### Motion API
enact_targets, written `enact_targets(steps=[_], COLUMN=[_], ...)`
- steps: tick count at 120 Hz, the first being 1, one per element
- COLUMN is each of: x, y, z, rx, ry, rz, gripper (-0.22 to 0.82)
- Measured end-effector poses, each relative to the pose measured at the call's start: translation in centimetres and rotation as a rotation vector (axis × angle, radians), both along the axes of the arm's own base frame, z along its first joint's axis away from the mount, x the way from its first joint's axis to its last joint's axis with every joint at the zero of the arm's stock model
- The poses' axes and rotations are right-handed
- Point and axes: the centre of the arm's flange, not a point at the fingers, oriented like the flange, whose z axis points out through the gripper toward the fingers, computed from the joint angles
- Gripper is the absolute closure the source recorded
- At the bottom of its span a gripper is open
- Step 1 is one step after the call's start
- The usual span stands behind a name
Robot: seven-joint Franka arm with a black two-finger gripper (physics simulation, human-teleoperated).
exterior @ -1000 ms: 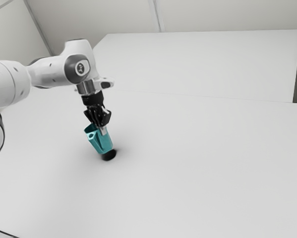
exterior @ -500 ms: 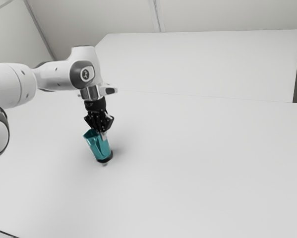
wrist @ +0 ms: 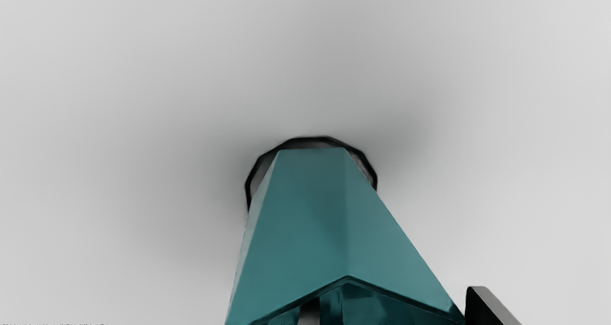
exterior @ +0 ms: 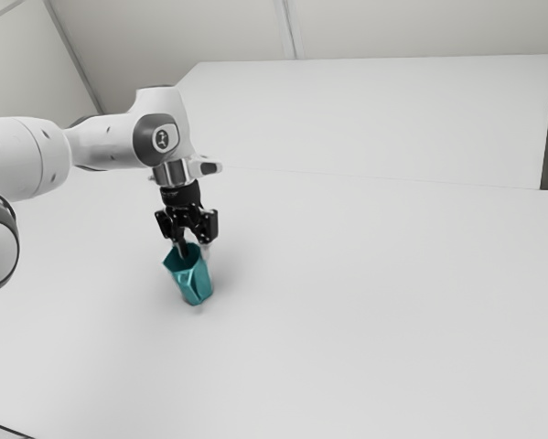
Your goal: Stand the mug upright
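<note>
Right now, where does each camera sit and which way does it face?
Exterior view: beside the white jointed arm, looking down across the white table; arm and black two-finger gripper show.
Wrist view: at the arm's end, facing the table; the gripper's fingertips show.
Both share the angular teal mug and the table.

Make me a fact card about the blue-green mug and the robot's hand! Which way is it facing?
mug: blue-green, mouth up, its top leaning slightly to the exterior view's left
gripper: open, at the mug's mouth
one finger: inside the mug
other finger: outside, beside the wall
dark ring: at the mug's lower end
table: white
fully standing on its base: cannot tell
</note>
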Motion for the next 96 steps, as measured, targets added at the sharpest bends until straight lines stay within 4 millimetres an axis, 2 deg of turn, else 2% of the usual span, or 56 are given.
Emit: enact_targets(steps=[15,34,48,78,96], x=[0.0,-0.5,-1.1,-2.2,-2.7], y=[-0.7,-1.0,-0.9,-0.5,-0.2], z=[1.6,5.6,9.1,18.8,22.6], rx=[0.0,0.005,0.012,0.057,0.082], ry=[-0.026,-0.079,-0.11,-0.192,-0.226], rz=[0.0,0.005,0.007,0.0,0.0], gripper=[0.18,0.09,0.05,0.02,0.01])
